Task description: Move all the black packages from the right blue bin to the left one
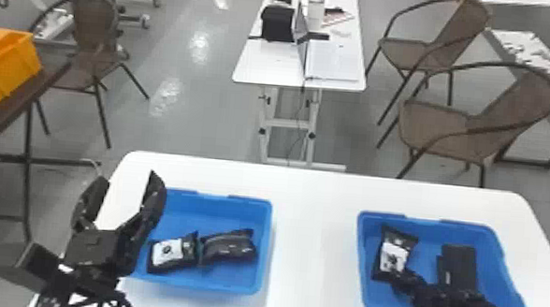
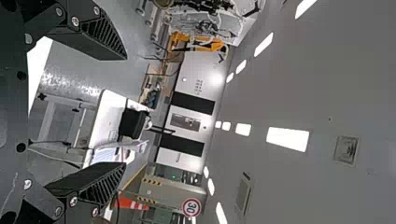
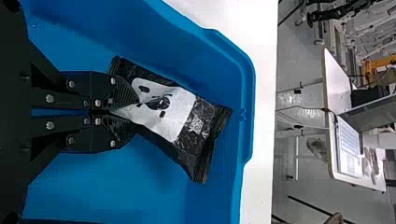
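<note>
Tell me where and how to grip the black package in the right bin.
Come from above, probably, and pinch the black package across its middle with the right tool: it lies broad side up and is narrower across than along.

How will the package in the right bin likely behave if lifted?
The package looks soft: its wrapper puckers where the right gripper pinches it, so it would probably flex or sag. Its shiny wrapper might slip a little. Its flattened pillow shape makes rolling unlikely.
</note>
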